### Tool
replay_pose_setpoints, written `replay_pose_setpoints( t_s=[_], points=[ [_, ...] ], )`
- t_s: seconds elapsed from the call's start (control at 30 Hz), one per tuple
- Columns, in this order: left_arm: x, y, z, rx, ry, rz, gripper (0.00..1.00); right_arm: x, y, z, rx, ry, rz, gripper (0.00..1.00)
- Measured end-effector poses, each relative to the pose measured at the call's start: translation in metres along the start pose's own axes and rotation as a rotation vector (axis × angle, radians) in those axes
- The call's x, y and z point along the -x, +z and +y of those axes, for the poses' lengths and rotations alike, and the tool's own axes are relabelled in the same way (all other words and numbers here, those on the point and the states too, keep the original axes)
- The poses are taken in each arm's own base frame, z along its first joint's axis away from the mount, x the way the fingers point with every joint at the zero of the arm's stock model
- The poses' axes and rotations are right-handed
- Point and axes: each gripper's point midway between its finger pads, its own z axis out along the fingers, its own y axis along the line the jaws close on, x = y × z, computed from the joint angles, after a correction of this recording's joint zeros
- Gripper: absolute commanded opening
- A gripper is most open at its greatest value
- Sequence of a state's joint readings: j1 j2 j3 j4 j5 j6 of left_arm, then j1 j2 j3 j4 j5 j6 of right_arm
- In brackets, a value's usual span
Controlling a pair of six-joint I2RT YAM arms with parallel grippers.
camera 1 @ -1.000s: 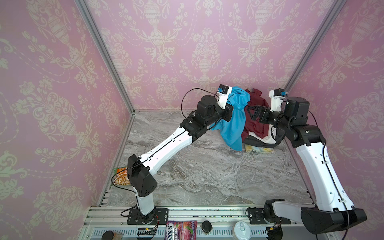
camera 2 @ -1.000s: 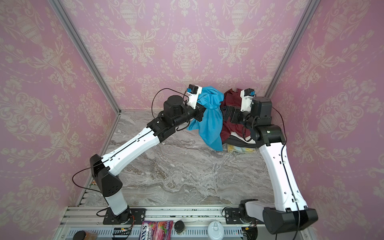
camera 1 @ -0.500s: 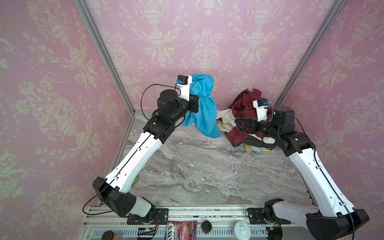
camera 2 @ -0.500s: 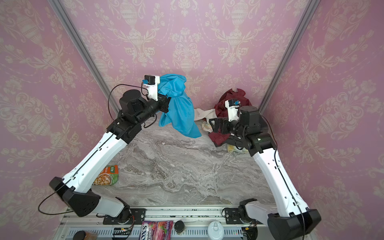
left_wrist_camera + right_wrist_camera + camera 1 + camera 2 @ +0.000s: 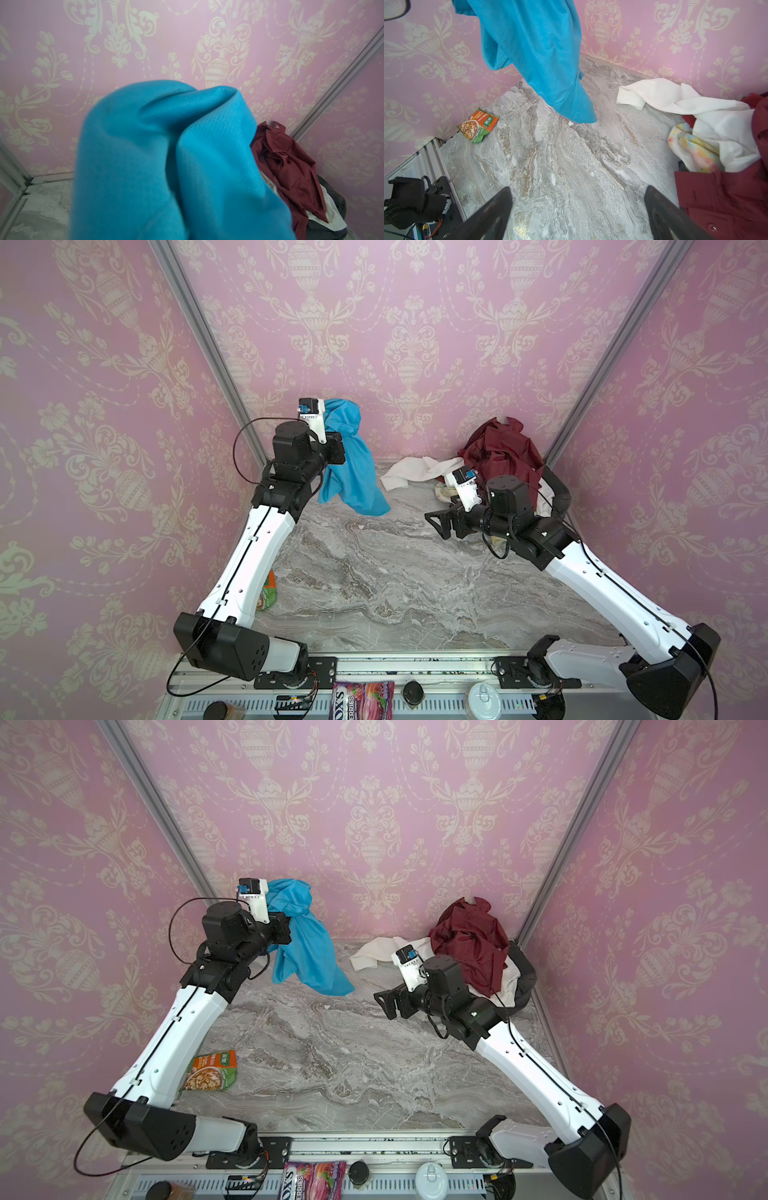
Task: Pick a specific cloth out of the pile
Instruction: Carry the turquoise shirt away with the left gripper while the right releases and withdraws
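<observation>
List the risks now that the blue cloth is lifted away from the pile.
The cloth is bunched over the shut left gripper; the hold is hidden, so it may slip. Its low hem could drag on the table. The open right gripper sits beside the maroon shirt and might snag it.

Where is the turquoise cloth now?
In both top views the cloth hangs at the back left, held up by the left tool, apart from the pile at the back right.

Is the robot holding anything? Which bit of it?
The left gripper pinches the soft turquoise-blue cloth by a bunched part near its top. The open right gripper holds nothing.
</observation>
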State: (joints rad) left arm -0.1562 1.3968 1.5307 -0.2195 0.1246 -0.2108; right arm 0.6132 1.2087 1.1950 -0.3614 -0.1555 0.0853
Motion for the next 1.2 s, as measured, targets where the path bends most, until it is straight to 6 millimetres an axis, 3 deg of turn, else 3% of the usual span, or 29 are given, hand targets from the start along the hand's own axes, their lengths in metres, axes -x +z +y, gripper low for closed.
replay_pose_setpoints(
  t_s=[0.13, 0.3, 0.63, 0.93, 1.2],
  points=[
    [0.001, -0.003, 0.038, 0.084, -0.007, 0.001, 0.0, -0.008, 0.009, 0.02, 0.022, -0.06, -0.024, 1.0],
    [0.001, -0.008, 0.072, 0.168, -0.008, 0.002, 0.0, -0.012, 0.015, 0.027, 0.022, -0.085, -0.046, 1.0],
    [-0.017, -0.013, 0.11, 0.318, 0.077, 0.049, 0.0, -0.016, 0.018, 0.019, -0.016, -0.105, -0.087, 1.0],
    [-0.054, -0.011, 0.143, 0.464, 0.183, 0.103, 0.0, -0.023, 0.01, 0.01, -0.059, -0.109, -0.115, 1.0],
    [-0.115, -0.002, 0.157, 0.523, 0.187, 0.175, 0.0, -0.035, -0.002, 0.0, -0.111, -0.1, -0.154, 0.99]
  ],
)
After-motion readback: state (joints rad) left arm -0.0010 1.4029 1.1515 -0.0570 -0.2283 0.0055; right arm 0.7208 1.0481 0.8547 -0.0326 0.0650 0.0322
